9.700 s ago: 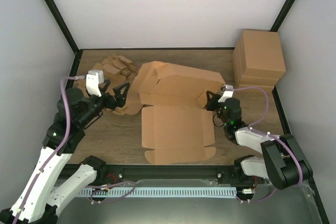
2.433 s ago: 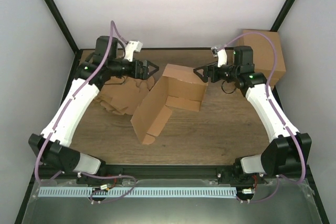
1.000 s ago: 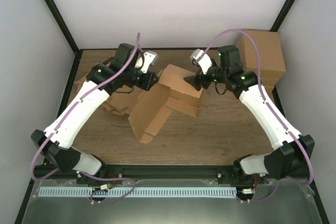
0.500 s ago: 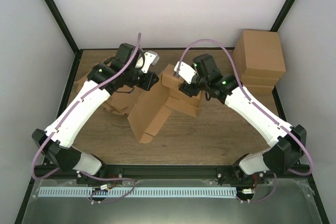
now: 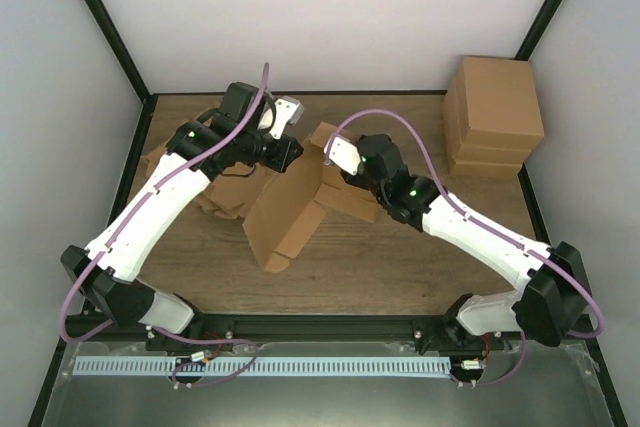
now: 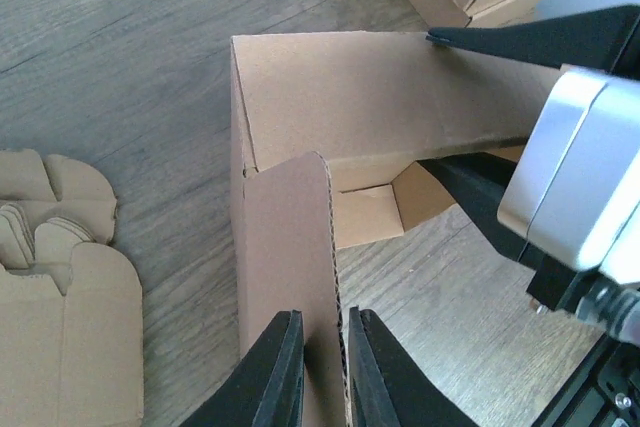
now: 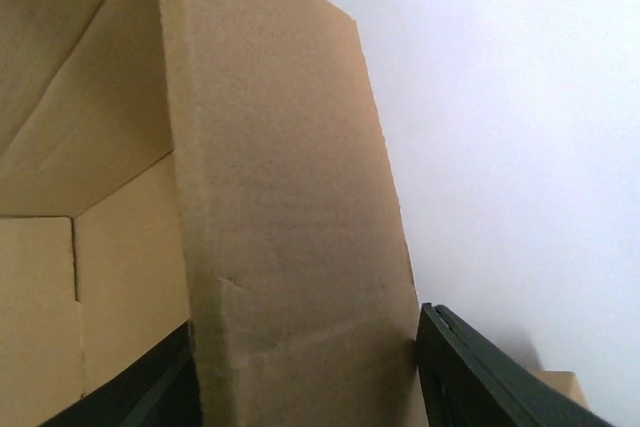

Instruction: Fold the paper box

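One wooden table [image 5: 380, 277] carries everything. Both white arms reach over it from the near edge and meet at the middle. At the far right corner stands a tall stack of closed cardboard boxes [image 5: 492, 112], well apart from the arms. The paper box [image 5: 285, 212] sits mid-table, half raised: one long panel slopes down toward the near edge, and a back wall with a short side wall stands behind it. A ragged heap of cardboard blanks [image 5: 222, 199] lies just left of it, partly under the left arm. The left gripper [image 6: 322, 315] comes at the box from the left. Its fingers [image 6: 276, 367] are pressed onto an upright rounded flap, pinching the corrugated edge between them. The right gripper [image 5: 332, 162] is at the back wall from the right. Its fingers [image 6: 520, 39] are half open, one along the wall's outer top edge and the other on the inner side, with the wall between them. Whether they press on it I cannot tell.
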Robot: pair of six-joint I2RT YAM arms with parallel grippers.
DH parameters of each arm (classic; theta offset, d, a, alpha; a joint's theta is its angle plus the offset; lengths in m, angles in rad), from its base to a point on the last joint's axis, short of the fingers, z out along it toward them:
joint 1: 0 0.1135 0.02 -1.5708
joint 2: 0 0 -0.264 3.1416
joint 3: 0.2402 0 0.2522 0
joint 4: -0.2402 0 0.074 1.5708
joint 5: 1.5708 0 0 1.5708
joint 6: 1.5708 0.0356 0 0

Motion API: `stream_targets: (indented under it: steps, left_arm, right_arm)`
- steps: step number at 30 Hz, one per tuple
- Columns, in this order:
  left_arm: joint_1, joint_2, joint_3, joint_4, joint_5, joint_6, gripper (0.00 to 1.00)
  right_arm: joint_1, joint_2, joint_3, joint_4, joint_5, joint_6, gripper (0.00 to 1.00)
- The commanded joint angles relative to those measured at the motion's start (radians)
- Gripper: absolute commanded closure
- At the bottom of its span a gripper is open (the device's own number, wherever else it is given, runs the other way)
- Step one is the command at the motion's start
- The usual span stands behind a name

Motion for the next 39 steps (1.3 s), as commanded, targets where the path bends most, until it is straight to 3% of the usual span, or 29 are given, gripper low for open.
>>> stream_targets:
  steps: [1,12,16,19,22,27,32,39]
  left_arm:
    - [0.004,-0.008,-0.009,0.029,0.017,0.010,0.85]
    - [0.006,-0.024,-0.011,0.045,0.028,0.008,0.84]
    - [0.006,-0.051,0.060,0.033,0.069,-0.012,0.63]
    - [0.006,-0.095,0.155,0.034,0.086,-0.041,0.43]
    - [0.008,-0.150,0.265,0.042,0.062,-0.074,0.36]
    - [0.009,-0.242,0.372,0.051,-0.030,-0.124,0.31]
    - [0.009,-0.324,0.383,0.069,-0.131,-0.145,0.27]
    - [0.008,-0.363,0.287,0.052,-0.210,-0.146,0.22]
  right_arm:
    - [0.040,0.002,-0.080,0.112,0.109,-0.112,0.51]
    - [0.045,-0.007,-0.146,0.295,0.197,-0.202,0.77]
    - [0.045,0.017,-0.100,0.251,0.207,-0.162,0.91]
    - [0.035,0.026,-0.039,0.177,0.173,-0.088,0.95]
    - [-0.006,0.045,0.055,0.054,0.105,0.023,0.98]
    - [-0.192,0.075,0.201,-0.164,-0.162,0.274,0.99]
    - [-0.359,0.107,0.210,-0.260,-0.468,0.537,0.99]
    - [-0.458,0.107,-0.060,-0.092,-0.782,0.932,0.99]
